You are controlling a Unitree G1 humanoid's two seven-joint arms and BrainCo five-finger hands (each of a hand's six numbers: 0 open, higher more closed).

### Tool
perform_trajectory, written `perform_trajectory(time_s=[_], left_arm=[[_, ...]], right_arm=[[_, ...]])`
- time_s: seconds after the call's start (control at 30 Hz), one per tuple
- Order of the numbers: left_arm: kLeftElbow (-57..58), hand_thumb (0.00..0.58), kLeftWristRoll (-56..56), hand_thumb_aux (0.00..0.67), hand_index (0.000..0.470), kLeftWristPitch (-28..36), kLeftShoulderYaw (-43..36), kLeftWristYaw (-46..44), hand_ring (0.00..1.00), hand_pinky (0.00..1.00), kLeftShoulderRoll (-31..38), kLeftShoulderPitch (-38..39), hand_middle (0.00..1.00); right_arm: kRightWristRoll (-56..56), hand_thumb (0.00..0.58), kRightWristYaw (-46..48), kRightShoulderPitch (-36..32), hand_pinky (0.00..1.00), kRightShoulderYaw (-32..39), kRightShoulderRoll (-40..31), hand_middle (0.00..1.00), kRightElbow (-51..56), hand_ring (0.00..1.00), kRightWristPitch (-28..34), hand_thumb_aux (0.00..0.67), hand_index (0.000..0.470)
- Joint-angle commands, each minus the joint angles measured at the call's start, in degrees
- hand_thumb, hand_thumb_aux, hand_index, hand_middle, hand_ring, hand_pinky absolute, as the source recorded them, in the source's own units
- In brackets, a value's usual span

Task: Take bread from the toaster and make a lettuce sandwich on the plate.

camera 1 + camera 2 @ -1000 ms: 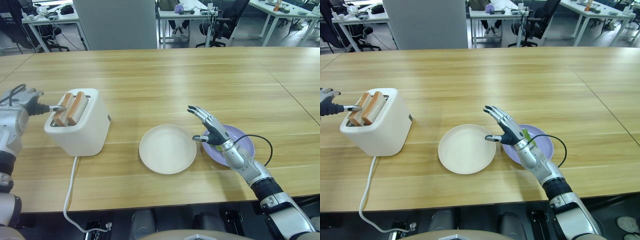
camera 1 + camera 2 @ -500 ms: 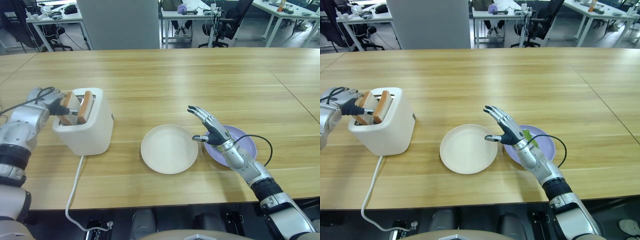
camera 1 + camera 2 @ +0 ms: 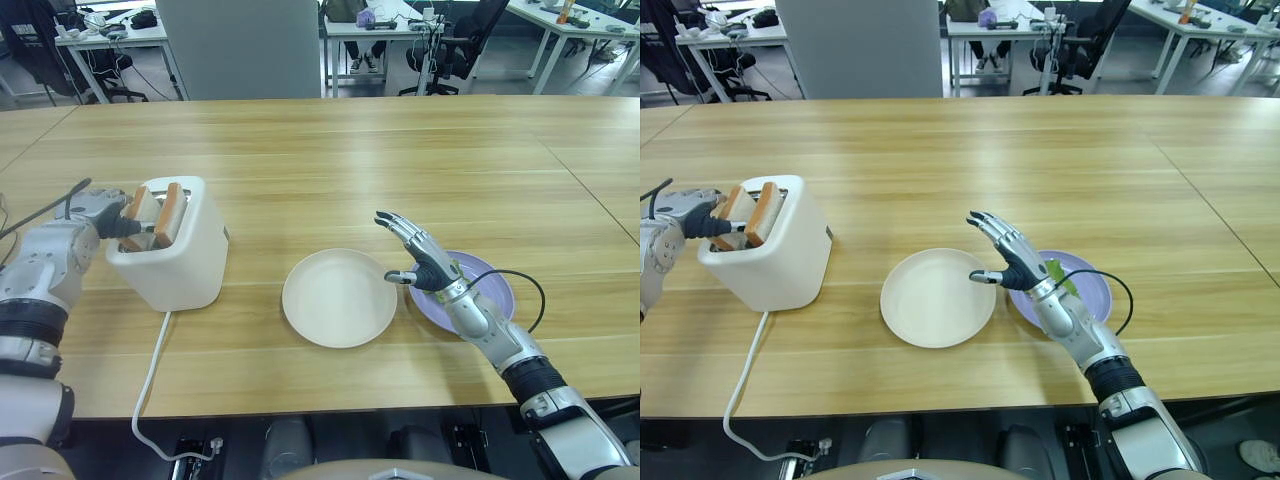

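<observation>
Left hand (image 3: pixel 108 213) starts closing around outer tan bread slice (image 3: pixel 140 208) standing in white box-shaped toaster (image 3: pixel 185 265) | cream round plate (image 3: pixel 338 298) right of toaster | right hand (image 3: pixel 420 262) farther right, fingers spread, empty.

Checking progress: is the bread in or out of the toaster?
In. Both slices stand in the toaster slots, the left hand at the left one.
</observation>
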Motion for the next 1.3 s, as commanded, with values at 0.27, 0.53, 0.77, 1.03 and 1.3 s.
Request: perform_trajectory(time_s=[0.27, 0.53, 0.77, 1.03, 1.3], left_arm=[[-4.6, 0.58, -16.1, 0.67, 0.46, 0.0, 13.0, 3.7, 1.0, 1.0, -5.2, 4.6, 1.0], [-9.7, 0.58, -22.2, 0.67, 0.46, 0.0, 19.6, 6.1, 1.0, 1.0, -6.5, 6.1, 1.0], [-14.2, 0.58, -24.0, 0.67, 0.46, -1.8, 23.7, 8.9, 1.0, 1.0, -4.9, 5.5, 1.0], [-27.2, 0.58, -27.6, 0.67, 0.46, -5.0, 24.7, 4.7, 1.0, 1.0, -4.3, 3.7, 1.0], [-32.5, 0.58, -34.0, 0.67, 0.46, -3.8, 12.9, -11.6, 1.0, 1.0, -13.1, -1.8, 1.0]], right_arm=[[-0.1, 0.0, 0.5, 0.8, 0.0, -0.5, -0.4, 0.0, -0.4, 0.0, 0.4, 0.0, 0.0], [-0.6, 0.0, 0.2, 0.6, 0.0, -0.7, -1.0, 0.0, -0.7, 0.0, 0.7, 0.0, 0.0], [-4.4, 0.0, -1.5, -1.0, 0.0, -2.1, -6.1, 0.0, -1.0, 0.0, 2.2, 0.0, 0.0], [-12.8, 0.0, -5.6, -9.3, 0.0, 1.5, -17.3, 0.0, 13.8, 0.0, 2.5, 0.0, 0.0], [-21.2, 0.0, -13.2, -15.3, 0.0, 11.1, -19.4, 0.0, 33.3, 0.0, 4.0, 0.0, 0.0]])
